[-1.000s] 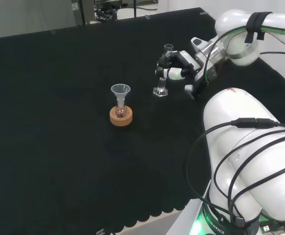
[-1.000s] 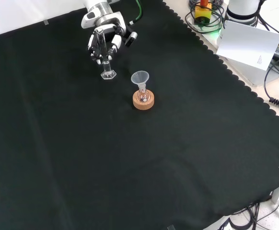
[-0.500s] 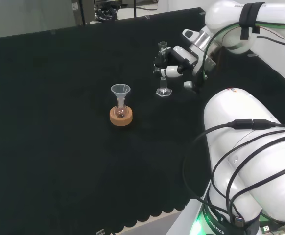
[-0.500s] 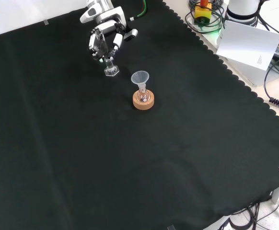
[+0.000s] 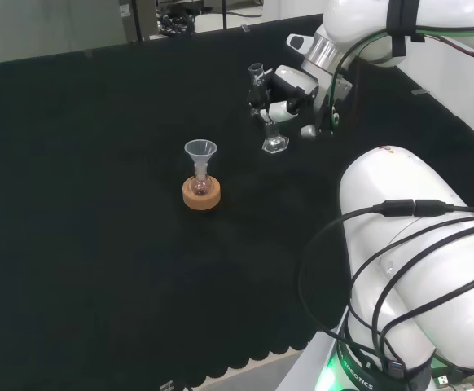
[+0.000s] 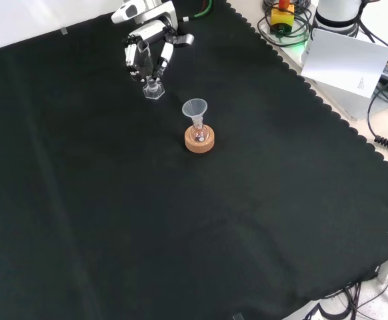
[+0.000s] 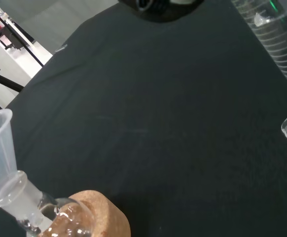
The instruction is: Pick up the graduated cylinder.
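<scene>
The graduated cylinder [image 5: 270, 131] is a slim clear tube on a hexagonal foot, seen in the far part of the cloth in the head view. The hand [image 5: 291, 86] is shut on its upper part, fingers curled round the tube. The cylinder leans, its open top pointing away from the arm. Its foot [image 6: 153, 90] hangs below the hand [image 6: 147, 48] in the front view, seemingly just off the cloth. The wrist view has the ribbed tube [image 7: 277, 47] close by.
A small flask with a clear funnel [image 5: 200, 151] stands in a cork ring [image 5: 201, 195] left of the cylinder in the head view, and nearer the camera [image 6: 199, 141] in the front view. The arm's white links [image 5: 408, 244] stand at the right.
The hand has risen a little and tilted with the cylinder in it. The cylinder's foot has risen a little and the tube leans more. The flask and funnel stay put.
</scene>
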{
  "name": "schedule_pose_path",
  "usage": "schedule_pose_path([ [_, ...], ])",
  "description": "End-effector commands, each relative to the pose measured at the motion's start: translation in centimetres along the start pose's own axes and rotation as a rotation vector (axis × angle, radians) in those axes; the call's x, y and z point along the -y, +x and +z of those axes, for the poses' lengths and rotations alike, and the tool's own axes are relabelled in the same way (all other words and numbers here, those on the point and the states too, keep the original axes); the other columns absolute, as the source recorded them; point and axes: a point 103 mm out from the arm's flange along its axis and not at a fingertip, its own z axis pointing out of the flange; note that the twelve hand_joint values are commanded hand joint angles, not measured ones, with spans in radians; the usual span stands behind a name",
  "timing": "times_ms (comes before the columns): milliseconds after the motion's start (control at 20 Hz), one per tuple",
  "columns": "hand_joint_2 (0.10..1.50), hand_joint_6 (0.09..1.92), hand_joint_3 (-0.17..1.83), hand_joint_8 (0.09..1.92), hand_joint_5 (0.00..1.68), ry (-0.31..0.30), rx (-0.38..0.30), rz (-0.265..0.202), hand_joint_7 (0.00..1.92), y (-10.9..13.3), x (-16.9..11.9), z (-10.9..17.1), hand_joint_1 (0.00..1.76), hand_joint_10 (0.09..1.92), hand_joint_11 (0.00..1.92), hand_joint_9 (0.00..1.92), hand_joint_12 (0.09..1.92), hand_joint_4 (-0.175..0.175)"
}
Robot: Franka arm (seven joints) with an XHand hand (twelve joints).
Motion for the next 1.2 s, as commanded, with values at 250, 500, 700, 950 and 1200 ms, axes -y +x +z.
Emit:
schedule_pose_path([
  [250,1.08,0.96,0.00,1.10,0.99,0.043,0.038,-0.006,0.86,-0.2,0.3,-0.3,1.39,0.71,1.28,1.23,0.76,-0.175],
  [500,1.08,0.96,0.00,1.10,0.99,0.101,0.087,-0.018,0.86,0.6,0.5,-0.9,1.39,0.71,1.28,1.23,0.75,-0.175],
  [700,1.08,0.95,0.00,1.09,0.99,0.139,0.131,-0.024,0.86,1.6,0.9,-1.4,1.39,0.71,1.28,1.23,0.75,-0.175],
  [950,1.07,0.95,0.00,1.09,0.99,0.168,0.184,-0.017,0.87,3.2,2.0,-2.5,1.39,0.70,1.28,1.24,0.75,-0.175],
  [1200,1.07,0.94,0.00,1.08,1.00,0.211,0.230,-0.006,0.87,4.9,3.5,-3.4,1.39,0.70,1.28,1.24,0.75,-0.175],
])
